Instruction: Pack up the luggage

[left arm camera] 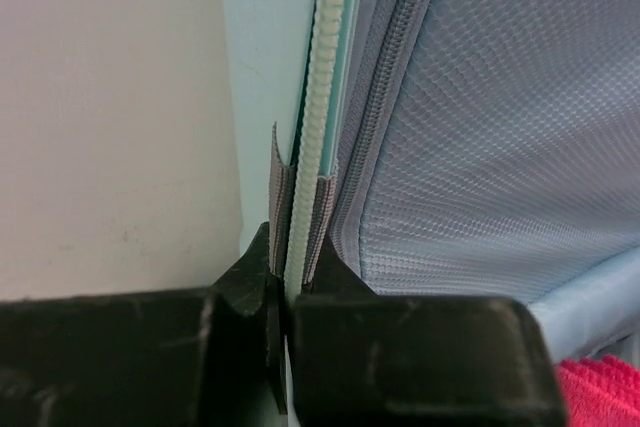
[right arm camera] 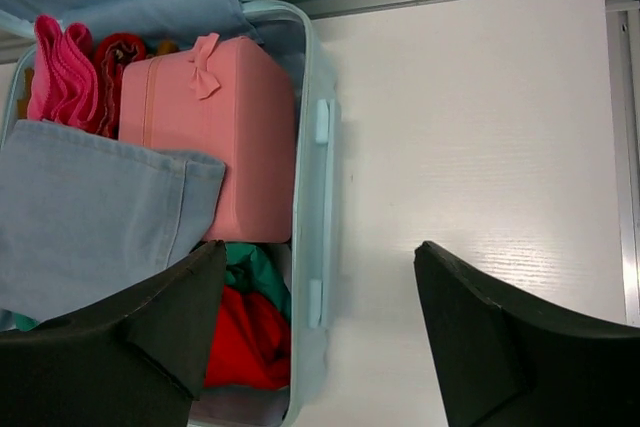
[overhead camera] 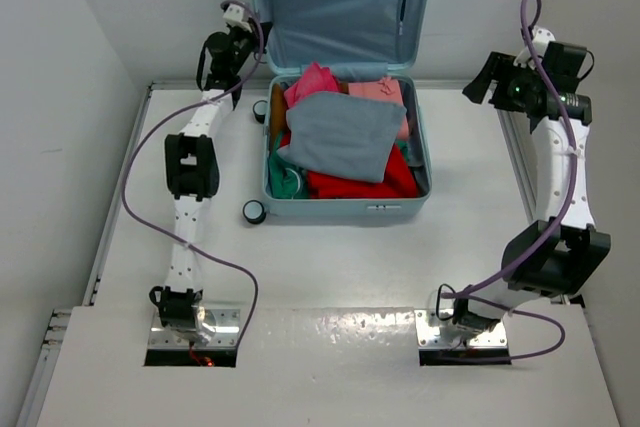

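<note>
One piece of luggage (overhead camera: pixel 345 209), and we find it on the far half of the worktop (overhead camera: pixel 330 277), lying open with its lid standing up at the back. The lower shell is crammed. A grey garment (overhead camera: pixel 340 132) is spread across the top, with red cloth (overhead camera: pixel 360 185) under it on the near side. There's a magenta cloth (overhead camera: pixel 310 82) at the far left corner and a bit of green cloth (overhead camera: pixel 285 182) at the near left. A small pink box (right arm camera: pixel 215 137) with a bow is tucked against the right wall. The pile comes up about to the rim; whether it rises past it, we cannot tell. Two wheels (overhead camera: pixel 254 211) stick out from the left side over the worktop.

Out to the left end effector (left arm camera: pixel 295 277): it's clamped on the luggage, pinching the left edge of the raised lid. The pale zip teeth and grey tape run up between its fingers, with the mesh lining right beside them. The left arm stretches far forward along the left of the case, wrist up by the lid's lower corner.

Over to the right end effector (right arm camera: pixel 320 257): jaws wide apart, nothing between them, hanging above bare worktop just beside the luggage's right wall. The right arm is folded, elbow low on the near right, forearm rising, wrist tipped toward the case.
</note>
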You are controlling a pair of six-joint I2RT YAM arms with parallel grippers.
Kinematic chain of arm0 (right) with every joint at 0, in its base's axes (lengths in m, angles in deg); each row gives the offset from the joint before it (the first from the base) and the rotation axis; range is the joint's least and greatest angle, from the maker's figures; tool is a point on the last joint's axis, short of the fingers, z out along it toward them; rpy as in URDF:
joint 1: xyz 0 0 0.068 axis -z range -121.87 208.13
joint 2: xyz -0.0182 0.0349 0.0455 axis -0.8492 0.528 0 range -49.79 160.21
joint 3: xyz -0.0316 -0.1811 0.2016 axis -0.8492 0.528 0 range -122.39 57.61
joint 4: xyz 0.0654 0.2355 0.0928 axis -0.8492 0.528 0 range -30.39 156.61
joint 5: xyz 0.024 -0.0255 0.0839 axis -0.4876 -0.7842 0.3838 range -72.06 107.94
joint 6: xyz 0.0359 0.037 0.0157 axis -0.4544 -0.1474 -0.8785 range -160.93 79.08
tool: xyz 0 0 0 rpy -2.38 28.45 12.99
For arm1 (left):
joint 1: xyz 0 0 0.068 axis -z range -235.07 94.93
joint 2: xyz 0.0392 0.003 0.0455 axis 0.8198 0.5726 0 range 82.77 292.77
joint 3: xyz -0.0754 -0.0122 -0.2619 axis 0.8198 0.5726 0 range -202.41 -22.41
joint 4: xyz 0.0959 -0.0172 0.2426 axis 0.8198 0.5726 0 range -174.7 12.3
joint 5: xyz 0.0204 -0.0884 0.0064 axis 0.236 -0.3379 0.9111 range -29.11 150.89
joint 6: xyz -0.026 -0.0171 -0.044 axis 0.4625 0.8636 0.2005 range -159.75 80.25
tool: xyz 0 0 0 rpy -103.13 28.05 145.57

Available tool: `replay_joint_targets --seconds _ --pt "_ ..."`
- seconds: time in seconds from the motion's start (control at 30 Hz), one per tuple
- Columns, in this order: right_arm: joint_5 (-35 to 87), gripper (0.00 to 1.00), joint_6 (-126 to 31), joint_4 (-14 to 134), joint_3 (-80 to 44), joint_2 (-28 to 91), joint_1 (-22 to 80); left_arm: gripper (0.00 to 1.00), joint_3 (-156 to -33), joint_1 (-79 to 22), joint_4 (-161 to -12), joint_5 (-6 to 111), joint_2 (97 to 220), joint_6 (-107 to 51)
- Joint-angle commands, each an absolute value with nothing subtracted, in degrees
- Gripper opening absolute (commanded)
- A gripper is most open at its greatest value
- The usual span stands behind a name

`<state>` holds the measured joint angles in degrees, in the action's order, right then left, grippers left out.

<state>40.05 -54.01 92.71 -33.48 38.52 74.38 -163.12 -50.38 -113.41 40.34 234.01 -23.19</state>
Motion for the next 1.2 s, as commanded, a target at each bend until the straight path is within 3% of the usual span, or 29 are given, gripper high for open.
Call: replay_joint_targets --seconds 0.0,0.2,0.33,0.43,0.47,0.57,0.63,0.67,0.8,0.93,1.03,1.17 --pt "39.3 0.75 -52.26 91.0 -33.98 39.33 73.42 0.0 -157.63 -50.67 -129.67 33.76 223.26 -22.35" --pt "41.93 0.75 -54.19 86.08 -28.35 38.45 75.0 0.0 -142.15 -51.29 -134.44 23.64 208.66 -17.96" --pt "45.09 0.75 -54.64 84.22 -24.57 37.75 77.37 0.17 -122.65 -52.43 -135.06 15.29 193.19 -21.36" --pt "46.59 0.75 -54.29 83.26 -22.2 37.31 79.39 0.34 -108.13 -52.43 -128.32 11.25 180.01 -28.29" --pt "46.94 0.75 -54.02 83.34 -21.33 37.31 80.62 0.6 -103.58 -53.13 -124.81 9.41 177.11 -34.93" --pt "48.18 0.75 -52.35 83.43 -20.18 37.31 82.55 0.9 -98.28 -55.76 -107.95 3.8 167.08 -48.64" --pt "48.44 0.75 -52.61 83.51 -19.91 37.48 83.87 0.96 -96.42 -57.09 -88.8 -1.31 162.16 -60.68" --pt "48.79 0.75 -52.79 83.43 -19.65 37.92 84.66 0.98 -95.55 -57.61 -82.31 -2.29 156.48 -74.5" --pt "50.2 0.75 -53.58 83.43 -19.03 39.5 86.25 0.98 -84.49 -62.61 -75.66 1.72 144.33 -80.78" --pt "50.38 0.74 -54.89 81.67 -17.98 41.78 86.78 0.96 -83.32 -67.72 -60.56 1.75 139.2 -89.39" --pt "50.9 0.74 -57.69 80.97 -18.85 44.5 85.99 0.94 -81.66 -68.96 -49.22 -3.78 134.2 -109.57" --pt "52.04 0.72 -57.98 81.32 -21.05 47.41 83.97 0.86 -78.4 -67.64 -50.24 -3.37 131.2 -112.89"
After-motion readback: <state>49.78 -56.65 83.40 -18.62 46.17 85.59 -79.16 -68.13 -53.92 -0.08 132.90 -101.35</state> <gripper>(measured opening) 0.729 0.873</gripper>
